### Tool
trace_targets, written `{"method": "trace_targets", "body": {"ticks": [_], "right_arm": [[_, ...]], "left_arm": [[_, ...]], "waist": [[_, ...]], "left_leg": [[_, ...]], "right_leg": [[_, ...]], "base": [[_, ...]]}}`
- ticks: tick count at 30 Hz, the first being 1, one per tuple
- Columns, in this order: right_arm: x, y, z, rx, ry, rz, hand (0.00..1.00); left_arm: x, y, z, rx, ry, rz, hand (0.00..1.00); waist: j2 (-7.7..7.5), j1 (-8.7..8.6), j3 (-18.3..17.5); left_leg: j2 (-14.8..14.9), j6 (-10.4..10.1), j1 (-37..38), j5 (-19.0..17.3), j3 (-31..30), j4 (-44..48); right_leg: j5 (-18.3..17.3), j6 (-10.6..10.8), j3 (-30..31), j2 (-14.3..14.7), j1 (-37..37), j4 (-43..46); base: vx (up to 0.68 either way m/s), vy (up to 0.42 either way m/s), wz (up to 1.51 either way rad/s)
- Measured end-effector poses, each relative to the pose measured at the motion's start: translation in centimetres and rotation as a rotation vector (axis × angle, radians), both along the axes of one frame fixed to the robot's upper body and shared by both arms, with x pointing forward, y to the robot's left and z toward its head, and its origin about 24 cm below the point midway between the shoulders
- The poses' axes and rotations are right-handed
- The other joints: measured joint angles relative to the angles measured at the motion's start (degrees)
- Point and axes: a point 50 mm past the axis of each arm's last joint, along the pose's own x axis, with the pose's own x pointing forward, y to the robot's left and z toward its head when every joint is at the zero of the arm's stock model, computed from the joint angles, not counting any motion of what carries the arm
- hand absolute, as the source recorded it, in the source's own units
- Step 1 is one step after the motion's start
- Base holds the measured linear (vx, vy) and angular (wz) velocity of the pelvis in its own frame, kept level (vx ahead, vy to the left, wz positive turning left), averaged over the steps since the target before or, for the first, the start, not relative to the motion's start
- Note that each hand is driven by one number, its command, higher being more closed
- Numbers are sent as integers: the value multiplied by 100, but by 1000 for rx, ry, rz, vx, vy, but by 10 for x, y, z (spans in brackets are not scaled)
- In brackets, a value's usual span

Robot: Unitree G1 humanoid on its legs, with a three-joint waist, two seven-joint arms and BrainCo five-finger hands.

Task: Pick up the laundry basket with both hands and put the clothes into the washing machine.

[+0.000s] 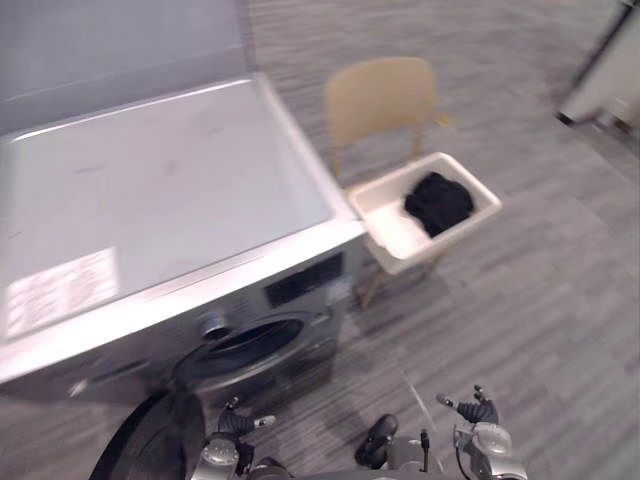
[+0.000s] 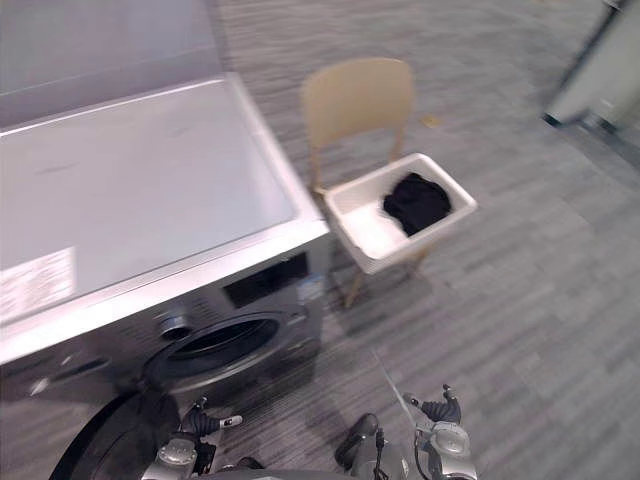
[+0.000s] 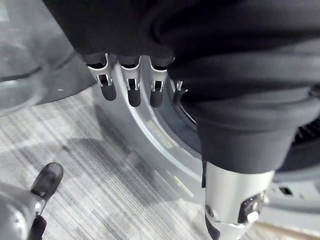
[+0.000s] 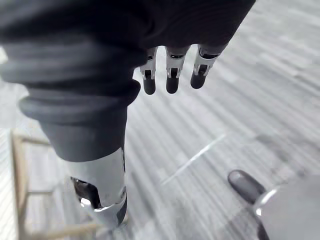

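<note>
The white plastic laundry basket [image 1: 385, 215] sits on the seat of the pale wooden chair [image 1: 380, 100], maybe poking past its front edge. Black clothes [image 1: 438, 202] lie at one end. The left hand [image 3: 129, 85] and right hand [image 4: 171, 75] hang with fingers straight, holding nothing. An uneven lift could tip the basket and spill clothes before they reach the silver washing machine [image 1: 170, 190].

Sitting on a tan chair [image 1: 380, 100] just right of centre: white rectangular laundry basket [image 1: 392, 236], holding a black bundle of clothes [image 1: 438, 202] at its right end. Standing just left of it: silver washing machine [image 1: 170, 190], round door [image 1: 150, 445] hanging open at near left.
</note>
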Motion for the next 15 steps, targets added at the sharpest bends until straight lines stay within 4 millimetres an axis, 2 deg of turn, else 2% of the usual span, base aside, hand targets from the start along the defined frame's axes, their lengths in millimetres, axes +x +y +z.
{"method": "trace_targets", "body": {"ticks": [1, 2, 3, 4, 5, 6, 7, 8, 9, 10, 12, 13, 15], "right_arm": [[1, 0, -1, 1, 9, 1, 0], [1, 0, -1, 0, 9, 2, 0], [-1, -3, -1, -7, 16, 4, 0], [-6, -4, -3, -8, 36, 10, 0], [-8, -4, -4, -10, 47, 15, 0], [-11, -4, -5, -16, 67, 38, 0], [-3, -3, -3, -23, 55, 58, 0], [-1, -3, -3, -25, 56, 66, 0], [-5, -4, -5, -27, 84, 70, 0], [-12, 0, -9, -12, 113, 67, 0], [-15, 6, -12, 6, 124, 67, 0], [-11, 9, -10, 13, 101, 64, 0], [-8, 9, -9, 12, 90, 66, 0]], "left_arm": [[1, 0, 0, 0, 1, 0, 0], [1, 0, 0, 0, -1, 0, 0], [5, -6, 1, -15, -9, -3, 0], [7, -10, 1, -26, -15, -3, 0], [7, -10, 1, -28, -14, -1, 0], [-1, -16, -3, -52, 5, 19, 0], [-8, -22, -7, -74, 21, 38, 0], [-10, -24, -7, -82, 24, 40, 0], [-17, -28, -11, -94, 50, 47, 0], [-17, -27, -9, -110, 23, 82, 0], [-11, -21, -5, -97, -15, 82, 0], [-9, -19, -3, -97, -30, 87, 0], [-7, -20, -2, -104, -41, 93, 0]], "waist": [[48, -13, 32], [58, -10, 38], [134, -42, 60], [219, -54, 85], [282, -19, 75], [462, 42, 59], [600, 67, 84], [655, 59, 108], [556, 113, 193], [501, 210, 234], [400, 317, 292], [375, 316, 296], [397, 323, 307]], "left_leg": [[13, -61, 206, -29, 296, 74], [19, -71, 227, -35, 316, 89], [253, -226, 378, -191, 465, 595], [790, -20, 419, -426, 478, 1658], [1150, 172, 411, -475, 428, 2341], [1918, 1013, 245, -458, 13, 3814], [2072, 1246, -220, -740, -863, 4780], [1893, 1083, -594, -879, -1552, 5086], [1262, 677, -1333, -1130, -2831, 5375], [847, 566, -1690, -1206, -3333, 5311], [508, 567, -2082, -1208, -3539, 4828], [197, 553, -2393, -1188, -3545, 3785], [-130, 383, -2606, -1045, -3547, 2478]], "right_leg": [[-56, 304, 284, 10, -210, 307], [-73, 332, 328, 16, -231, 328], [-256, 534, 755, 93, -358, 562], [-423, 509, 1086, 273, -374, 668], [-469, 477, 1277, 426, -366, 641], [-585, 406, 1781, 875, -317, 455], [-617, 348, 2180, 1171, -274, 325], [-619, 343, 2362, 1271, -224, 255], [-619, 347, 2706, 1394, -22, 62], [-605, 409, 2844, 1442, 240, -129], [-519, 556, 3006, 1460, 530, -372], [-452, 700, 3206, 1466, 716, -637], [-371, 878, 3338, 1471, 874, -912]], "base": [[169, -178, -160], [212, -223, -179], [273, -248, -141], [269, -229, -171], [238, -168, -191], [167, -77, -210], [162, -51, -210], [159, -13, -195], [212, -8, -166], [272, -12, -170], [219, 0, -113], [208, 34, -88], [262, 70, -61]]}}
